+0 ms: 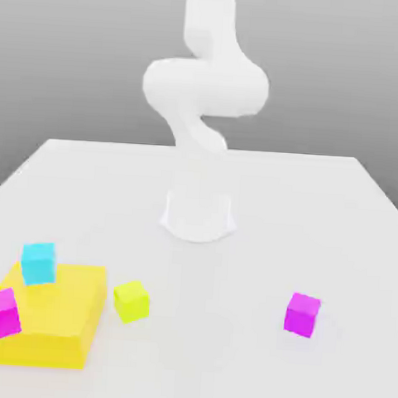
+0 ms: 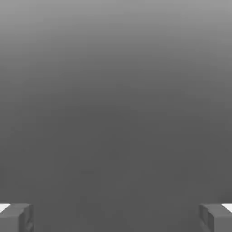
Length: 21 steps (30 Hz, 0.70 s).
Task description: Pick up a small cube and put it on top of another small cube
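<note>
Seeing tool fingers wide apart, nothing between, ready to grab. Lime cube sits on bench beside big yellow block; I aim for lone magenta cube.

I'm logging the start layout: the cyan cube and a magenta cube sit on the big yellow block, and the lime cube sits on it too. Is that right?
Not quite. In the exterior view the lime cube rests on the table beside the big yellow block, toward the exterior view's right, not on it. The cyan cube and one magenta cube do sit on the block.
</note>
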Available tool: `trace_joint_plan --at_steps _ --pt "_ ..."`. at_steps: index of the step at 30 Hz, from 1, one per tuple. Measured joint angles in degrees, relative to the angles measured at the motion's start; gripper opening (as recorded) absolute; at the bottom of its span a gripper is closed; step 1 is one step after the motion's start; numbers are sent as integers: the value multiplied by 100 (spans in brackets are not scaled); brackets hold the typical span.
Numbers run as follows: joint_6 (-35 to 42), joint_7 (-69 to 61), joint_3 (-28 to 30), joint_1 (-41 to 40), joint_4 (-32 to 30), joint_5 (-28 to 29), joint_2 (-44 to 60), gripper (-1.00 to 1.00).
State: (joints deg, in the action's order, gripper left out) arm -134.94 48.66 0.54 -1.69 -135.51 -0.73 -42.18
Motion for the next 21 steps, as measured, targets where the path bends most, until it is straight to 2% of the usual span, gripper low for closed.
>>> trace_joint_plan --at_steps 13,17,21 --pt "-1981 1980 0 -1093 -2299 -252 2383 0" --pt "-2769 2928 -12 -1530 -3109 -65 3360 0" --pt "-3634 3262 54 -1681 -3276 -29 4474 0"
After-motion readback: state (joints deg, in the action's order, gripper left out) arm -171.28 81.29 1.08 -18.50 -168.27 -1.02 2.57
